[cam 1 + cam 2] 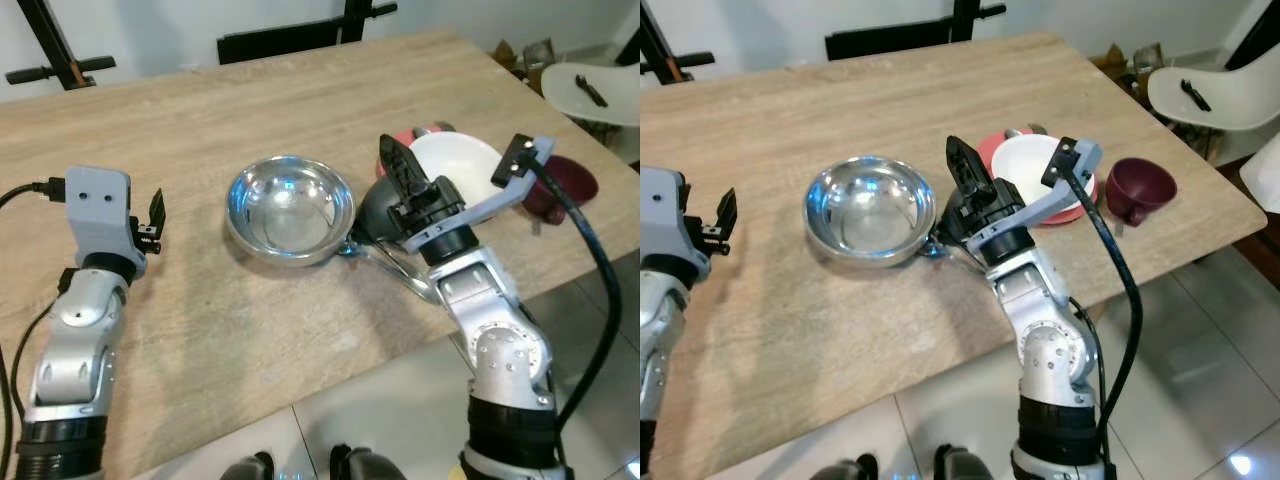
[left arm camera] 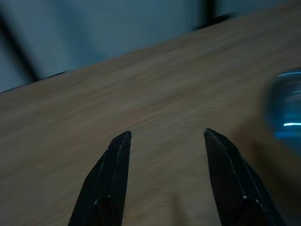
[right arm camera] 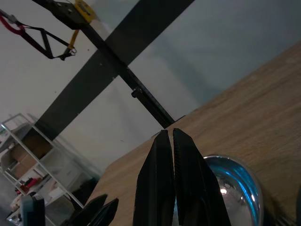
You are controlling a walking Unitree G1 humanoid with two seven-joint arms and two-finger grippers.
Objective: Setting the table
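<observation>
The right arm (image 1: 1045, 330) rises from the near table edge, its gripper (image 3: 168, 141) lifted above the wooden table (image 1: 300, 90) with the two black fingers pressed together and tilted upward, holding nothing. Just to the gripper's left sits a steel bowl (image 1: 290, 208), upright and shiny, its rim close to the fingers but not touching them as far as can be seen. Beneath the gripper, at the bowl's near-right rim, lies a metal utensil (image 1: 400, 272) flat on the wood; its working end is hidden by the wrist. Beyond the gripper to its right a white bowl (image 1: 1040, 160) rests on a red plate (image 1: 992, 147), and farther right a dark red cup (image 1: 1143, 186) stands near the table's edge.

The left gripper (image 2: 167, 136) hovers over bare wood well to the left of the steel bowl, its fingers spread wide apart and empty; the left wrist view is blurred, with the bowl's rim a bluish smear at one side.

A white chair (image 1: 1210, 95) stands off the table's far right corner, with a dark object on its seat.
</observation>
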